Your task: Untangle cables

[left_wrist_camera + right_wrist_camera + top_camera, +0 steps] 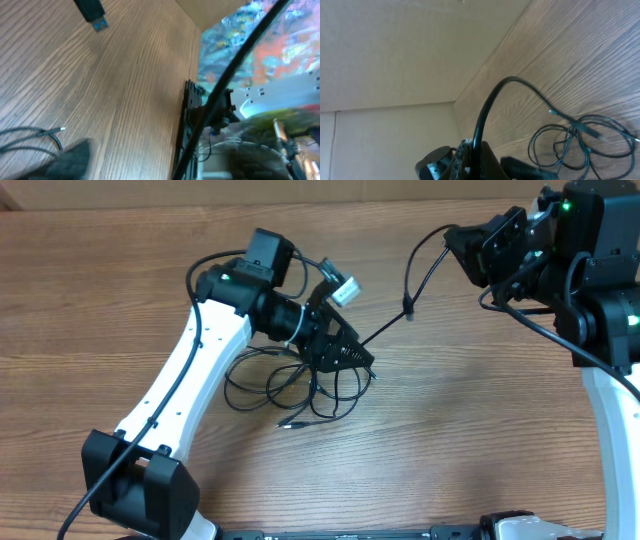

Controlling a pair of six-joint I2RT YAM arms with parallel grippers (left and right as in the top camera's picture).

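Right gripper [460, 245] clamps thin black plug-tipped cord [408, 275]; left gripper [350, 352] state we cannot tell. Pulling could cinch tangle [318, 388] beneath it.

Overhead top-down; wrists raised, sharing cables [300, 392]

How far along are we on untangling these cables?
Early. Done: one strand is drawn out of the pile toward the right gripper, which is shut on it. In hand: the left gripper is above the bundle, by the raised strand. Left: most cables lie looped together on the table.
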